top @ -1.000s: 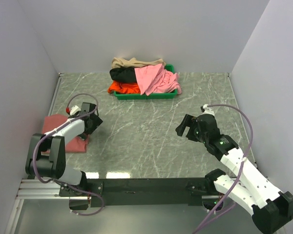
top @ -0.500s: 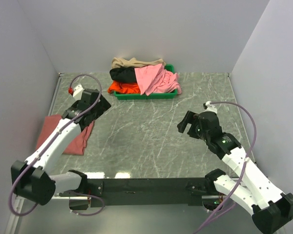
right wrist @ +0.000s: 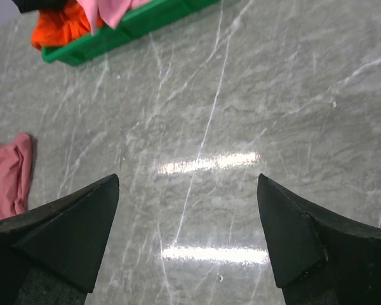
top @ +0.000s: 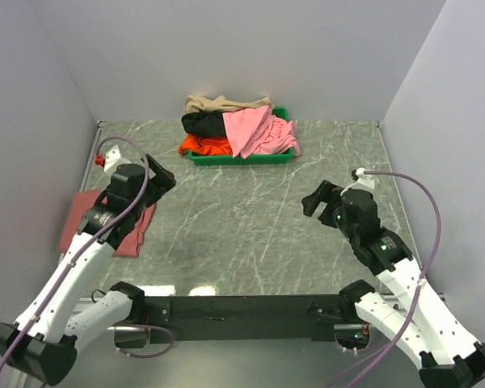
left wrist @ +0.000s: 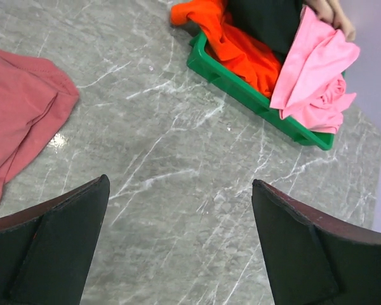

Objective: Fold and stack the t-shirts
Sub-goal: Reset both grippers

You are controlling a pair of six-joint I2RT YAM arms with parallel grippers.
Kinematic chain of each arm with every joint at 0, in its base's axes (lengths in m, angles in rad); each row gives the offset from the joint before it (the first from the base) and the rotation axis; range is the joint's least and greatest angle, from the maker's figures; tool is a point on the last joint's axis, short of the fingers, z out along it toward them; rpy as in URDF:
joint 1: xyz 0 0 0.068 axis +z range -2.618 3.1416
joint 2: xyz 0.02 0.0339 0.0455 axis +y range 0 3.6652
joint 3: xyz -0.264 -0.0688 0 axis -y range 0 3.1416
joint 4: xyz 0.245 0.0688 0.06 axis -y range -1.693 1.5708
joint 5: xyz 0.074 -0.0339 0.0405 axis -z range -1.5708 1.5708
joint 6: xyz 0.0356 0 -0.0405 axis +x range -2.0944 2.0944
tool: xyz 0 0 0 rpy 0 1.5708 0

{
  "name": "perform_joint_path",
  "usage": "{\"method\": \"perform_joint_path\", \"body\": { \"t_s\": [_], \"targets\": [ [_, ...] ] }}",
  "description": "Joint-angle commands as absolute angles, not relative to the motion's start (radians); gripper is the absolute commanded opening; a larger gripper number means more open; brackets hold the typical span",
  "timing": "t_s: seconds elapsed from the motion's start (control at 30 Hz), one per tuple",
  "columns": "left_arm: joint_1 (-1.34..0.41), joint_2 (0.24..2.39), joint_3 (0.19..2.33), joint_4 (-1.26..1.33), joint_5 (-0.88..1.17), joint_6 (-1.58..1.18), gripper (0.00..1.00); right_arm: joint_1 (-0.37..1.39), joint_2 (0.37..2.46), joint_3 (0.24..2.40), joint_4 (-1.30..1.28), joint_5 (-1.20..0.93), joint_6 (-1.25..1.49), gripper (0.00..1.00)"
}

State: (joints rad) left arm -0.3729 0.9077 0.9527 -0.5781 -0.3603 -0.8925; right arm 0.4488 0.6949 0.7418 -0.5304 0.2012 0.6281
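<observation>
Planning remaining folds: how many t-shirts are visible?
5: brick-red shirt on the table, left; tan, black, orange-red and pink shirts piled in the green tray. Others may be hidden.

Five t-shirts (top: pixel 255 133), one green tray (top: pixel 242 159), and two robot arms (top: pixel 73 271).

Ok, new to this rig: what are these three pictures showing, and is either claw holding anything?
Two robot arms sit at the near edge of a marbled table. The wide picture looks down from above and behind them; the other two come from wrist cameras, the dark wedges being each claw's own fingers. The left claw and right claw are open and empty. A brick-red shirt lies at left; pink, orange-red, black and tan shirts are heaped in the green tray at the back.
</observation>
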Motion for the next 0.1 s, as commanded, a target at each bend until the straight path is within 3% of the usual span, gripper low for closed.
{"method": "perform_joint_path", "body": {
  "t_s": [0.0, 0.07],
  "targets": [
    [-0.376, 0.868, 0.933, -0.522, -0.371, -0.865, 0.99, 0.442, 0.646, 0.716, -0.482, 0.268, 0.600, 0.95],
    [-0.376, 0.855, 0.925, -0.526, -0.385, -0.868, 0.99, 0.442, 0.623, 0.716, -0.477, 0.279, 0.597, 0.96]
  ]
}}
